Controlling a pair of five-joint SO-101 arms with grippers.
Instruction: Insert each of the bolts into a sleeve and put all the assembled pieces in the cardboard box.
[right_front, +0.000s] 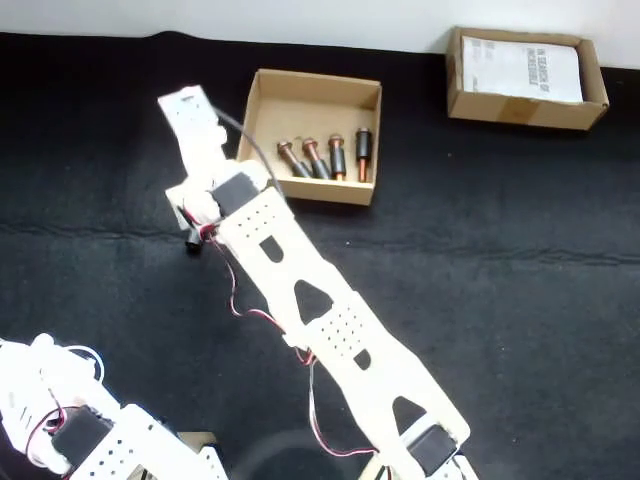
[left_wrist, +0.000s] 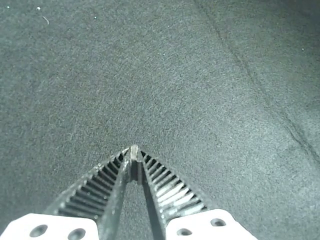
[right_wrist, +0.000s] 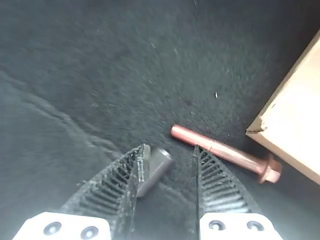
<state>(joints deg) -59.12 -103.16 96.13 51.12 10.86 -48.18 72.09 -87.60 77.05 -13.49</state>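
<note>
My right gripper (right_wrist: 170, 149) hangs open just above the black cloth. A dark grey sleeve (right_wrist: 152, 169) lies between its fingers, close against one of them. A copper bolt (right_wrist: 220, 152) lies on the cloth just past the fingertips, its flanged head near a corner of the cardboard box (right_wrist: 295, 130). In the high view the right gripper (right_front: 195, 120) sits just left of the cardboard box (right_front: 262, 110), which holds several assembled bolt-and-sleeve pieces (right_front: 325, 158). My left gripper (left_wrist: 134, 150) is shut on nothing, over bare cloth.
A second cardboard box (right_front: 525, 105) with a printed sheet inside stands at the back right. The right arm (right_front: 330, 320) stretches diagonally across the table's middle. The left arm (right_front: 60, 425) sits at the front left corner.
</note>
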